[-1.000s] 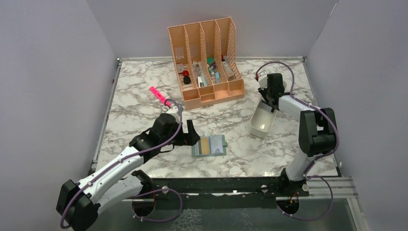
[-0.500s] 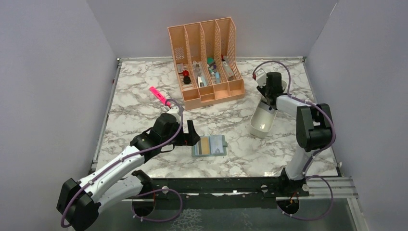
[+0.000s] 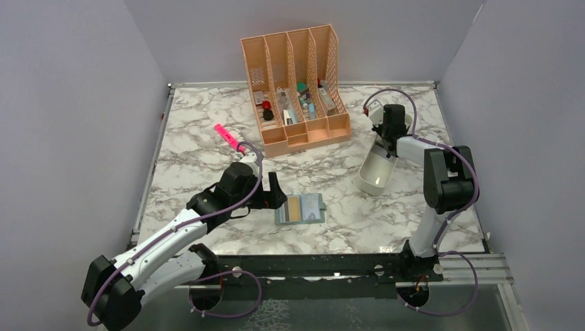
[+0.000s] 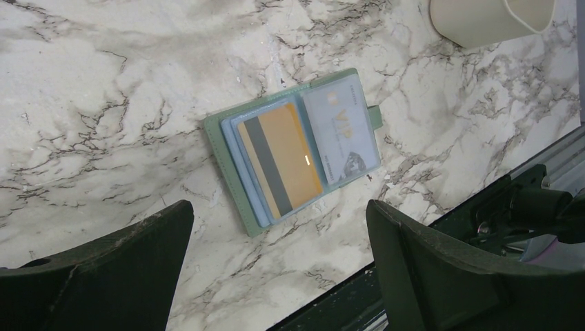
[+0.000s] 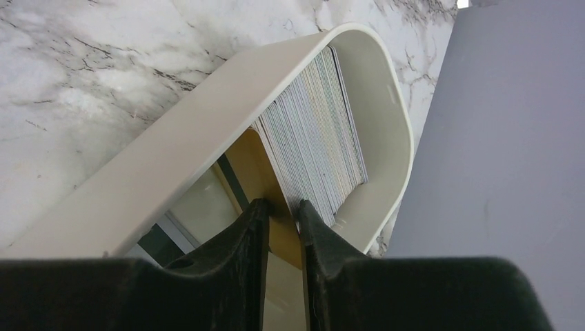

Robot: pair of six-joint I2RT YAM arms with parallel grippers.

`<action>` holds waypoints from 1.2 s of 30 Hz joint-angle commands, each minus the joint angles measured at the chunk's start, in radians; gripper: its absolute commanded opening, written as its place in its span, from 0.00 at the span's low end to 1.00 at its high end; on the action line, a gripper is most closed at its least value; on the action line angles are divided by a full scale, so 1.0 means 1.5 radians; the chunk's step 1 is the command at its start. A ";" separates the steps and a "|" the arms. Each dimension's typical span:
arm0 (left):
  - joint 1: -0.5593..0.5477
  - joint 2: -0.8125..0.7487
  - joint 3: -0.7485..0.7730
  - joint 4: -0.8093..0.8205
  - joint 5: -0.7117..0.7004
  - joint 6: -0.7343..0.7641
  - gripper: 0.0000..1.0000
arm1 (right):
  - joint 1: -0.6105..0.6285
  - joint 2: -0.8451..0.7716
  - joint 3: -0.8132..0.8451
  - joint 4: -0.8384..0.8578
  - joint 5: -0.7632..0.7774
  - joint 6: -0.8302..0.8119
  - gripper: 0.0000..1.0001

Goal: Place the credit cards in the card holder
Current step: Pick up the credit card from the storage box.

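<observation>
The grey-green card holder (image 3: 300, 209) lies open on the marble table, and in the left wrist view (image 4: 296, 148) a gold card with a dark stripe (image 4: 283, 158) sits in its left pocket and a pale card in its right. My left gripper (image 3: 276, 192) is open and empty just left of the holder (image 4: 277, 224). My right gripper (image 3: 383, 140) reaches into the far end of the white tray (image 3: 374, 181). In the right wrist view it (image 5: 281, 207) is closing on a gold credit card (image 5: 256, 171) at the near end of an upright stack of cards (image 5: 317, 131).
A peach slotted desk organizer (image 3: 296, 83) with several small items stands at the back centre. A pink highlighter (image 3: 226, 136) lies behind my left arm. Grey walls close in the left, back and right sides. A black rail (image 3: 310, 265) runs along the near edge.
My right arm has shifted a little toward the back over the tray's far end. The left arm and the card holder have not moved.
</observation>
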State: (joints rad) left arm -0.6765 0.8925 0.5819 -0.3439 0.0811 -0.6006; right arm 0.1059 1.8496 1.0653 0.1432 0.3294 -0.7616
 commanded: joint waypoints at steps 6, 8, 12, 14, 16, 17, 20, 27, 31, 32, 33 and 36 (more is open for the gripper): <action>-0.003 -0.006 0.012 -0.006 -0.004 0.005 0.99 | -0.007 -0.037 0.019 -0.014 0.017 0.021 0.24; -0.003 -0.003 0.013 -0.005 0.000 0.005 0.99 | -0.007 -0.042 0.031 -0.051 0.010 0.037 0.23; -0.003 -0.003 0.012 -0.005 0.005 0.003 0.99 | -0.007 -0.069 0.039 -0.105 -0.010 0.065 0.18; -0.003 -0.008 0.012 -0.006 0.002 0.002 0.99 | -0.007 -0.088 0.039 -0.131 -0.033 0.082 0.14; -0.003 -0.011 0.011 -0.006 0.000 0.002 0.99 | -0.007 -0.106 0.033 -0.144 -0.054 0.093 0.06; -0.003 -0.012 0.011 -0.005 -0.001 0.001 0.99 | -0.007 -0.113 0.033 -0.155 -0.061 0.098 0.04; -0.004 -0.015 0.009 -0.006 -0.001 -0.001 0.98 | -0.007 -0.131 0.041 -0.203 -0.080 0.118 0.01; -0.004 -0.010 0.009 -0.005 0.009 -0.008 0.94 | -0.007 -0.211 0.061 -0.316 -0.192 0.215 0.01; -0.004 -0.021 0.002 -0.002 0.020 -0.038 0.91 | -0.007 -0.269 0.070 -0.340 -0.254 0.322 0.01; -0.005 -0.026 0.001 -0.001 0.023 -0.045 0.90 | -0.007 -0.276 0.074 -0.351 -0.256 0.364 0.01; -0.004 -0.031 0.001 0.003 0.025 -0.054 0.89 | -0.007 -0.280 0.084 -0.368 -0.258 0.412 0.01; -0.004 -0.046 0.000 0.017 0.033 -0.079 0.87 | -0.007 -0.285 0.114 -0.424 -0.319 0.506 0.01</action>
State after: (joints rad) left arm -0.6765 0.8639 0.5816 -0.3447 0.0937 -0.6590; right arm 0.1024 1.4441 1.1721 -0.3679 -0.0036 -0.2573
